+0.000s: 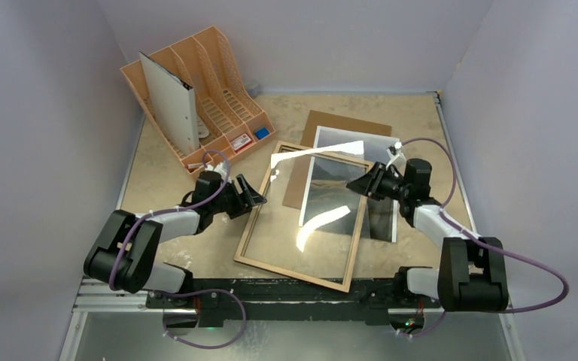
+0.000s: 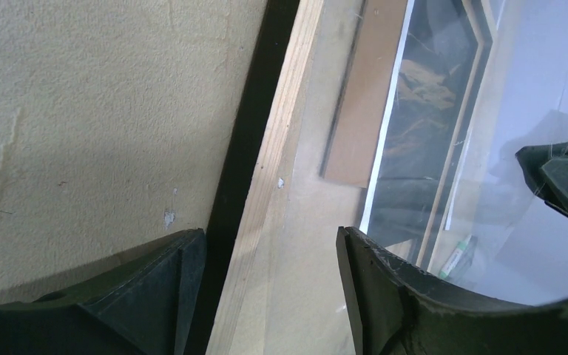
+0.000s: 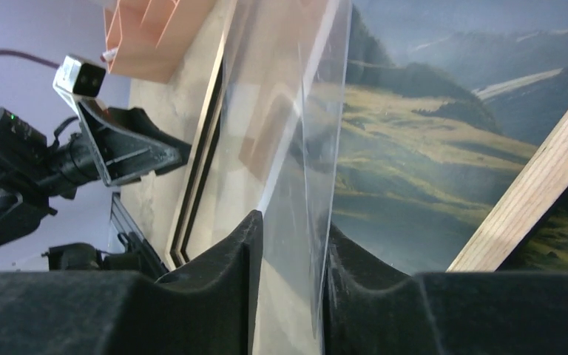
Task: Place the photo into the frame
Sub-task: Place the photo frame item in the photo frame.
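Now the right tool (image 1: 354, 185) pinches the thin clear pane (image 3: 296, 133). The left tool (image 1: 262, 198) gapes wide over the frame (image 1: 293, 274) rim, holding nothing. The photo (image 1: 346, 139) lies flat, partly under the frame. It looks thin, bendy and slippery, so lift it by an edge.

We find no legible text, brand, number or sign in any view. A small red-and-white card (image 1: 241, 141) lying in the front tray of the peach desk organiser (image 1: 229, 64) appears to carry print, but it is too small for us to read. A green-tipped tube (image 2: 458, 255), seen through glass from the left wrist, is too blurred to tell. The photo (image 3: 429, 148) shows landscape only, and the frame (image 2: 266, 170) shows bare light wood with no mark we can make out.
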### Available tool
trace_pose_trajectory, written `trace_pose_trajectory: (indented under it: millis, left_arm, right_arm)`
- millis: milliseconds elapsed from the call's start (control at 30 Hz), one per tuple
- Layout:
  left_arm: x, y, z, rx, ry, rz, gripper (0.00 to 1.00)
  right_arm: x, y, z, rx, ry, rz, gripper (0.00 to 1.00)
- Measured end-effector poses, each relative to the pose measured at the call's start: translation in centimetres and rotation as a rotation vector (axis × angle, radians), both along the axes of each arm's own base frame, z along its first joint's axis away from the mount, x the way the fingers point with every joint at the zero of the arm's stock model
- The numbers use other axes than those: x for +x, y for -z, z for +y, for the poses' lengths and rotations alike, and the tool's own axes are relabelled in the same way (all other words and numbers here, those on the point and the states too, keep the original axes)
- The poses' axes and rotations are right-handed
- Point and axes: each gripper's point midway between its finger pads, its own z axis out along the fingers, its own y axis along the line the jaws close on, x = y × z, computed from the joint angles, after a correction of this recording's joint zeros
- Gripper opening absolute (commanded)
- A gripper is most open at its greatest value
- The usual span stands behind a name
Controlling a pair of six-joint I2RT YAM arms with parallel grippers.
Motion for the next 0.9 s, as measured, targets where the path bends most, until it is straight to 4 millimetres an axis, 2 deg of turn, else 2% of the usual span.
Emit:
trace_pose_trajectory:
  millis: [133, 233, 467, 600, 733, 900]
  left_arm:
    - [0.0, 0.0, 0.0, -0.001, 0.001, -0.001, 0.68]
    - [0.0, 0.0, 0.0, -0.002, 0.002, -0.001, 0.68]
    - [-0.2, 0.1, -0.1, -0.007, 0.01, 0.011, 0.57]
    - [-0.4, 0.1, -0.3, -0.018, 0.012, 0.024, 0.52]
    - [-0.5, 0.4, -0.3, -0.014, 0.012, 0.036, 0.51]
    - [0.1, 0.8, -0.4, 0.093, 0.032, 0.043, 0.52]
  right_arm:
    - [-0.9, 0.3, 0.3, 0.016, -0.024, 0.005, 0.1]
    - [-1.2, 0.3, 0.5, 0.026, -0.028, 0.008, 0.0]
    - [-1.0, -2.3, 0.4, 0.07, 0.031, -0.011, 0.0]
    - [0.0, -5.3, 0.2, 0.107, 0.097, -0.013, 0.0]
    - [2.0, -9.8, -0.3, 0.142, 0.165, -0.05, 0.0]
    - [3.7, -13.5, -0.8, 0.159, 0.217, -0.081, 0.0]
